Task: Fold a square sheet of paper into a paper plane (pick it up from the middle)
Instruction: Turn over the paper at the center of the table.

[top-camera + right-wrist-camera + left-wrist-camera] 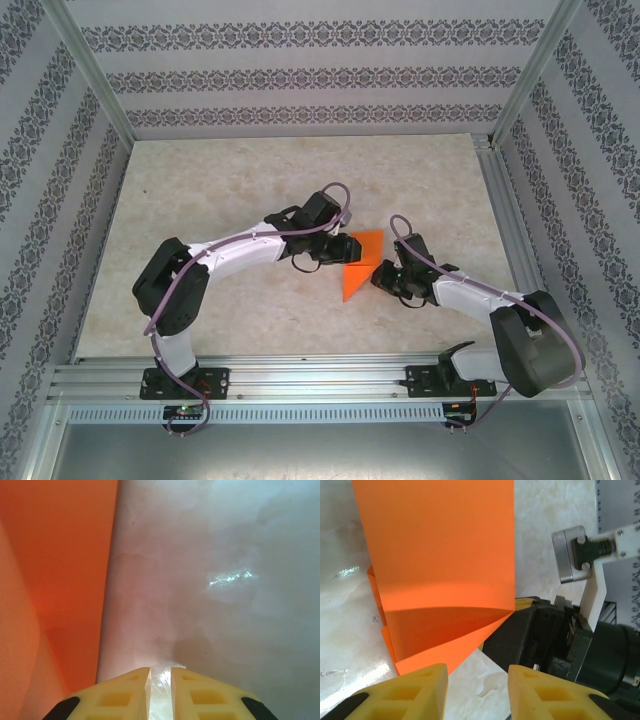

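Top view: 2 arms, 2 pincers, 1 orange paper (360,268) on the table (230,190). The paper is part-folded and roughly triangular. Its wide end lies far from the arm bases, its narrow tip points back twd the near edge, and its long axis runs near-to-far with a slight tilt. It sits between the two pincers, just right of the left pincer (338,250) and just left of the right pincer (385,276). Both tips are at the paper's edges, but this view is too small to show finger spacing or contact.

Left wrist view: the left pincer (477,682) has its 2 yellow fingers (417,692) apart, w/ bare table in the gap and nothing clamped. The paper (440,545) starts just ahead of the left-hand finger and stretches away from the pincer, its long axis straight ahead. One flap is folded over, w/ the crease running crosswise and a darker shaded wedge under it. Small layered corners stick out on the side left of the pincer. The fold's pointed corner, ahead and right of the fingers, meets the black body of the right pincer.

Right wrist view: the right pincer (160,685) has its 2 yellow fingers almost together. A thin slit remains w/ table showing through it and nothing gripped. The paper (55,565) is ahead and left of the fingers, not between them, and its straight edge runs away from the pincer. Ahead and right of the fingers is glossy table.
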